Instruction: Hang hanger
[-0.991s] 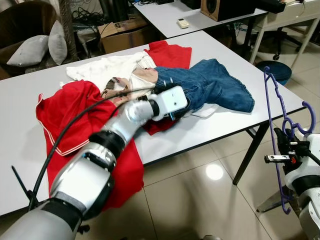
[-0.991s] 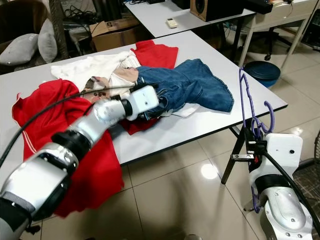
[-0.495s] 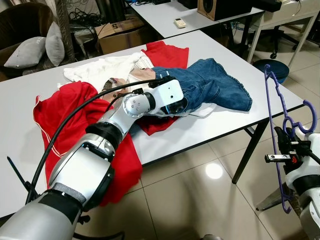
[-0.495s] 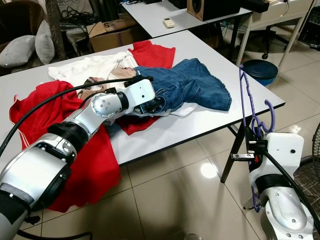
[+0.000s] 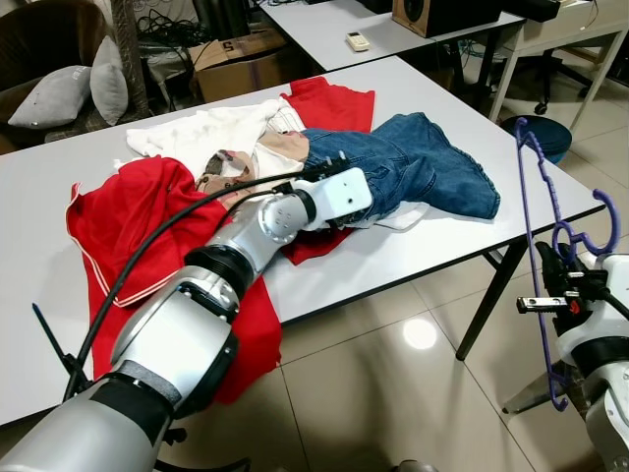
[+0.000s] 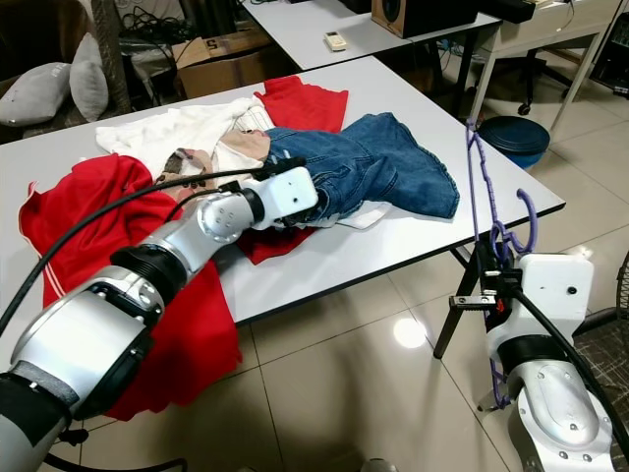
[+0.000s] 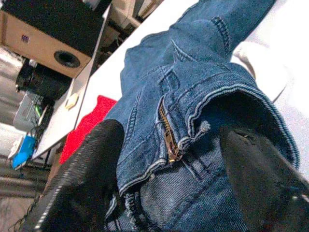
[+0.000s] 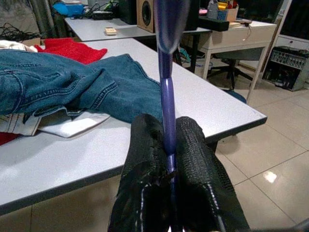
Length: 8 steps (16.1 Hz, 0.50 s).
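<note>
While right gripper (image 8: pixel 169 159) pinches hanger (image 5: pixel 536 246), spread left gripper (image 7: pixel 169 159) straddles jeans (image 5: pixel 413 172).

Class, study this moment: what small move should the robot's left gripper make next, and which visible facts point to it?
Probably close on the waistband. The left gripper is open, its fingers straddling the waistband of the jeans on the table, while the right gripper holds the purple hanger beside the table.

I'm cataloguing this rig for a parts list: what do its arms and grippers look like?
Both arms are silver, jointed segments with black bands at the joints. A black cable runs along the left arm. Each wrist ends in a white boxy housing. The left gripper and right gripper each have two long black textured fingers.
</note>
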Tool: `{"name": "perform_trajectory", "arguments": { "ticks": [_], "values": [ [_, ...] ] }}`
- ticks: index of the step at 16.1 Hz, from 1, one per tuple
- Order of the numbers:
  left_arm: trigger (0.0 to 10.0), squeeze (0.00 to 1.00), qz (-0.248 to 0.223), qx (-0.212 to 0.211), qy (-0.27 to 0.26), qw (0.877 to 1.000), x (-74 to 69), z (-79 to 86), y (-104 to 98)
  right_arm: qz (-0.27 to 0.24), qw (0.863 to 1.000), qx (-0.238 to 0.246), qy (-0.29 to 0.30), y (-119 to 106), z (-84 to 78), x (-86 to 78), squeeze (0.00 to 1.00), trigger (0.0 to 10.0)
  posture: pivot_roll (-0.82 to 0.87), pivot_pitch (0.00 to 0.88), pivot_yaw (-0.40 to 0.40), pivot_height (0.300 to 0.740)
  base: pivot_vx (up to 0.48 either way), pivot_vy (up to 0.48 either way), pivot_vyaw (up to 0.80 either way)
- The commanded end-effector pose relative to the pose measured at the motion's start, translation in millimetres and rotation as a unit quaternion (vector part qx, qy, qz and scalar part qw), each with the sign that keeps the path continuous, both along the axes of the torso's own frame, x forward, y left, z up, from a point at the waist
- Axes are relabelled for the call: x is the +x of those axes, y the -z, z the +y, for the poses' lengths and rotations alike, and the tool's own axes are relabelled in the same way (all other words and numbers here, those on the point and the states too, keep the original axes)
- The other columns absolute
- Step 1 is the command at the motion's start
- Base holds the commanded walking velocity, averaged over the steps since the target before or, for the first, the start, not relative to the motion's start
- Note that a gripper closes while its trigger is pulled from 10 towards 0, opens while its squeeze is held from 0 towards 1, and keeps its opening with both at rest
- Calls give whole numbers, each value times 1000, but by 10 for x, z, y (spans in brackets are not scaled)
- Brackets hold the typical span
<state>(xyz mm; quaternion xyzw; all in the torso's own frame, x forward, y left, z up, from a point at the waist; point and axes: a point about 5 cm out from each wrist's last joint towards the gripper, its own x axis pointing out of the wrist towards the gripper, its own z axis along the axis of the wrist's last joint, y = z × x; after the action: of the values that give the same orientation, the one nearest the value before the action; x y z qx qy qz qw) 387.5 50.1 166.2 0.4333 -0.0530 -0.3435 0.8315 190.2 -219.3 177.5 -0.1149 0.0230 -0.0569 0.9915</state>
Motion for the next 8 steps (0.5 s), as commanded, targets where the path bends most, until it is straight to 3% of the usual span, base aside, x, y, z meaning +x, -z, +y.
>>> {"name": "perform_trajectory", "arguments": {
  "ticks": [1,8],
  "values": [
    [0,0,-11,11,-11,1000,29,4,-44,8,1000,-1,-2,22,15,-7,0,10000,-200,35,146,740,0,0,0],
    [0,0,-29,42,-42,998,17,-85,46,12,1000,-4,-3,27,38,-26,0,10000,-210,52,150,740,0,0,0]
  ]
}}
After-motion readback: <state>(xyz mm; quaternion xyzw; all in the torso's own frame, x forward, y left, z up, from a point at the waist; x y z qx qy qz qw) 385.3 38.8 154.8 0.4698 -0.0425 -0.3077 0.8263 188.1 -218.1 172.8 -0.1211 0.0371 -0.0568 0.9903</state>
